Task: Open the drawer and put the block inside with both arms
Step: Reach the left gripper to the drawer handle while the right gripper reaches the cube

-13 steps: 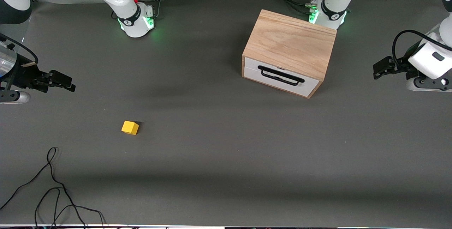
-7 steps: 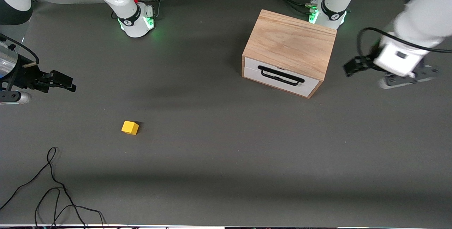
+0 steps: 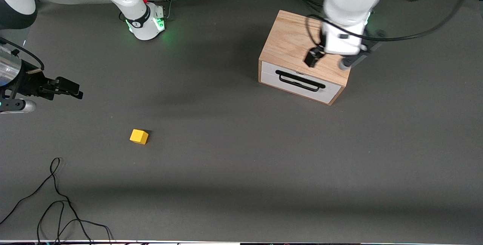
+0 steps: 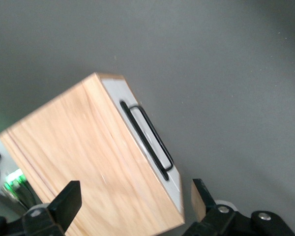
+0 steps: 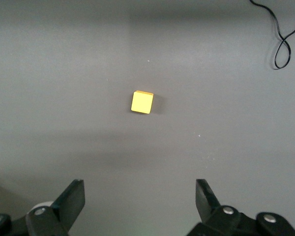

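Overhead, left gripper seemingly spread above shut drawer, right gripper apart, block untouched.

I can read no text, label, brand or number anywhere. The black collar on the right arm's base, at the frame's upper left, carries a small white mark, possibly a logo, but illegible.
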Controlling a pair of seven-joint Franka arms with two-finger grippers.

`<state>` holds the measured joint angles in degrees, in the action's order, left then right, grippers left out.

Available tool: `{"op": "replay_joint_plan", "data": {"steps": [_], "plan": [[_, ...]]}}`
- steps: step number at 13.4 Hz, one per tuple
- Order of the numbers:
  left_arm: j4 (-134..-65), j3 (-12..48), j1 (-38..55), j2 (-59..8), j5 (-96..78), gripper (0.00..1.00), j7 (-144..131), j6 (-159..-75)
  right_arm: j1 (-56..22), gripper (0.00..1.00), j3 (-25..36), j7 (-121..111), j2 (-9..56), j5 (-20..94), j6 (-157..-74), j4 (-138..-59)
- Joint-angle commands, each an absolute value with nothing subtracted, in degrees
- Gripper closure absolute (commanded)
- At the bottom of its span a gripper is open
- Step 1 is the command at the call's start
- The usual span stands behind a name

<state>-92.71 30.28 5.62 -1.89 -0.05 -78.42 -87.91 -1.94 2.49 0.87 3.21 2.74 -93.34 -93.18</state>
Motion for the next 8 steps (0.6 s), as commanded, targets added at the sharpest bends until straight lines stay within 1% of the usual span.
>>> {"op": "replay_joint_plan", "data": {"steps": [1,5,8], "plan": [[-91.0,32.2,7.5,-4.0,0.6,0.0,-89.8,-88.7,-2.0,0.0,2.5,0.7,4.5,3.0,-93.1,-93.5],[-91.2,32.1,7.7,-6.7,0.2,0.0,-92.1,-90.5,-3.9,0.0,2.4,0.9,9.0,2.9,-94.0,-94.0],[-93.4,31.6,7.1,-8.7,-0.1,0.0,-92.2,-93.5,-3.9,0.0,2.4,0.9,12.0,2.9,-97.3,-94.9]]}}
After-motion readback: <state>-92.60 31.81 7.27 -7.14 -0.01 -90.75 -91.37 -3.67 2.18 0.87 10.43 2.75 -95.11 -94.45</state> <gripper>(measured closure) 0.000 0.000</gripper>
